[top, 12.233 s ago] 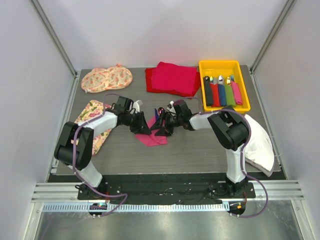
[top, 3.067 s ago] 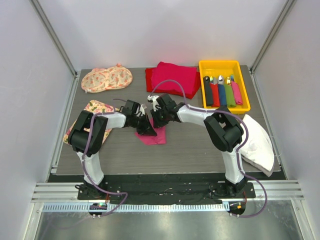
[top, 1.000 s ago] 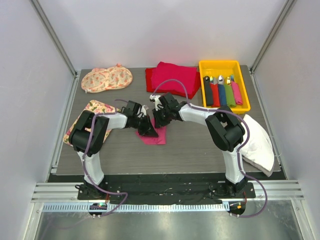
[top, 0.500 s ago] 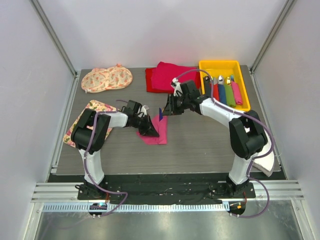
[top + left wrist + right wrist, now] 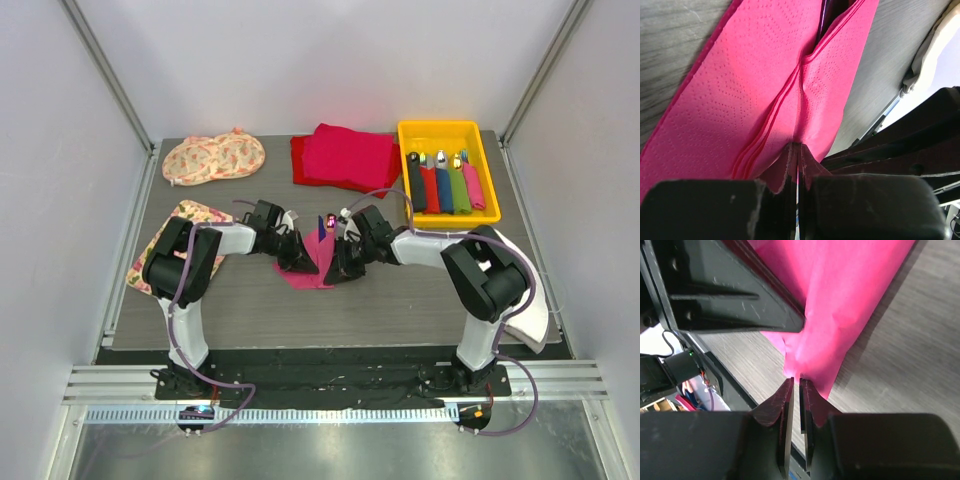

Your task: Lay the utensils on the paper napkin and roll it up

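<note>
The pink paper napkin (image 5: pixel 316 272) lies folded at the table's middle. A utensil (image 5: pixel 323 229) with a dark blue handle and shiny head sticks out of its far end. My left gripper (image 5: pixel 299 263) is shut on the napkin's left side, and in the left wrist view (image 5: pixel 798 148) the paper (image 5: pixel 755 85) folds up from its tips, with a dark utensil (image 5: pixel 828 15) inside the fold. My right gripper (image 5: pixel 336 272) is at the napkin's right side. In the right wrist view (image 5: pixel 796 381) its jaws are nearly shut at the napkin's (image 5: pixel 840 300) edge.
A yellow bin (image 5: pixel 441 131) holding several coloured-handled utensils stands at the back right. A red cloth pile (image 5: pixel 345 158) is at the back centre. Floral mats (image 5: pixel 213 158) (image 5: pixel 178 228) lie at the left, and a white cloth (image 5: pixel 520 285) at the right.
My right gripper has swung from near the red cloth pile back to the napkin's right edge and nearly closed there. My left gripper has stayed on the napkin.
</note>
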